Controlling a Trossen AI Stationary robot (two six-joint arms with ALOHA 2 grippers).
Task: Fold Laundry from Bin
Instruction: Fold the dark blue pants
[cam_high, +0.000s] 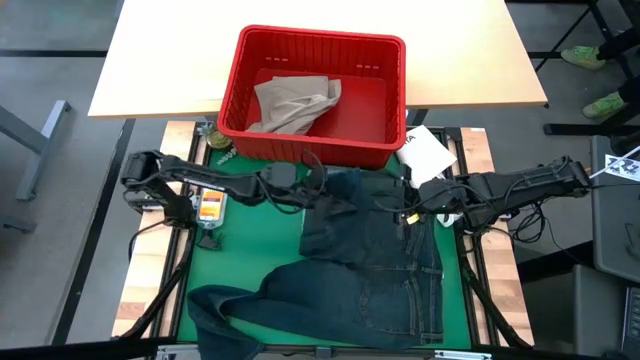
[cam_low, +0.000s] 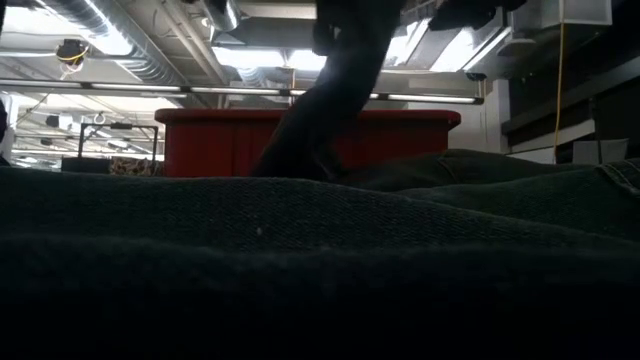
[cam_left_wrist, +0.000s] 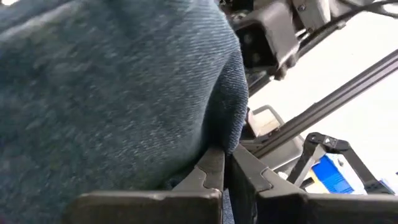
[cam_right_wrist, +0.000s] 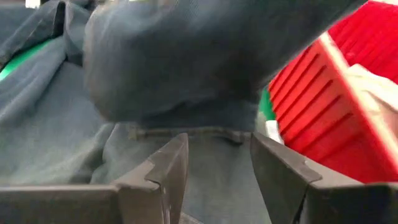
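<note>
The dark blue denim jeans (cam_high: 370, 265) are spread over the green mat (cam_high: 250, 255), waistband end at the near edge, one leg toward the red bin (cam_high: 315, 140) and the other out to the left. The tan khaki trousers (cam_high: 292, 103) are left in the bin; no other garment can be seen there.

The left gripper (cam_high: 322, 183) is placed at the jeans' upper left corner. In its wrist view its 2 fingers (cam_left_wrist: 214, 171) are pressed together on a fold of denim (cam_left_wrist: 124, 99), so the cloth is pinched, and in the low view a dark strip of it (cam_low: 320, 110) is seen hanging lifted in front of the bin.

The right gripper (cam_high: 412, 212) is held over the jeans' right side, just below the white packet (cam_high: 428, 152). Its jaws stand partly open (a clear gap shows between the fingers (cam_right_wrist: 168, 168) in its wrist view) and nothing is gripped; denim (cam_right_wrist: 186, 74) lies close ahead of them.

The step in hand is judged to be the flattening or first fold of the jeans. It would be done well if the right jaws were closed on the hem edge opposite the left pinch, at matching height, so the 2 corners could be moved together and the cloth kept taut. A single layer should be taken rather than a bunch, and the bin wall should be cleared.
</note>
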